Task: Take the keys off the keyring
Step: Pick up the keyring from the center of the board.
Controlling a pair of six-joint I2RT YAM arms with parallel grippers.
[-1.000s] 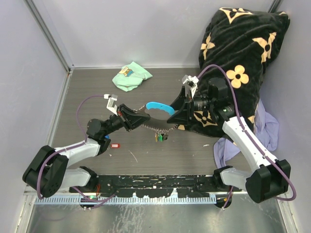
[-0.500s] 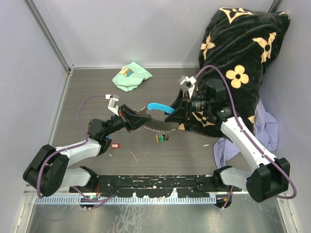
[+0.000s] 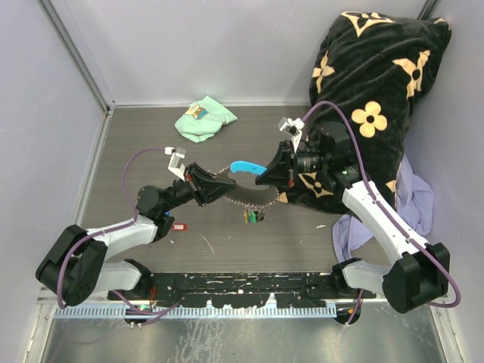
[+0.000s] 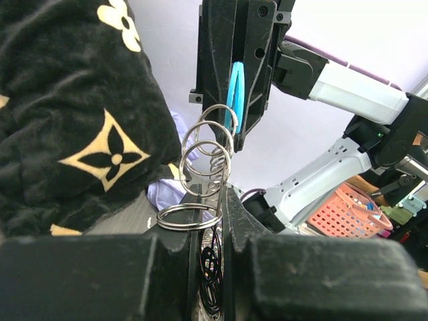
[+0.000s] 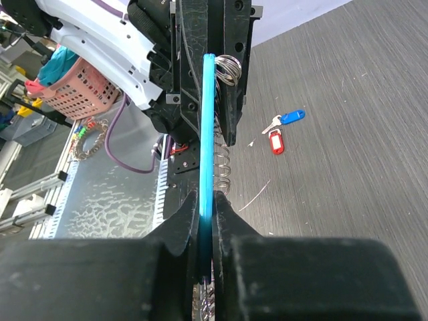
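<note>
Top external: left pincer and right pincer meet nose to nose above the middle of the bench. The keyring is strung between them, off the surface. Sky-blue fob sits in the right pincer. A small cluster of keys with green and yellowish tags hangs under the keyring. Red-tagged key lies loose toward the bench's near-left corner, beside the left arm. Mint-green cloth lies at the far edge, black patterned blanket is heaped in the far-right corner.

Left wrist: left pincer is pressed together on a silvery loop of the keyring. More loops stack up toward the right pincer, which pinches the fob edge-on.

Right wrist: right pincer is clamped thin on the fob's end, with the fob standing on edge. Blue-tagged key lies next to the red one on the bench.

Risks, as I judge them: both pincers are occupied, so neither is free to work the hanging keys off — any regrasp means letting one end go, and the whole keyring could swing or drop. The fob grip is on a narrow, likely slick edge, so pulling apart could slip it out. The pincers are very close — a twist could knock them together. Freed keys are tiny and may bounce toward the near edge.
</note>
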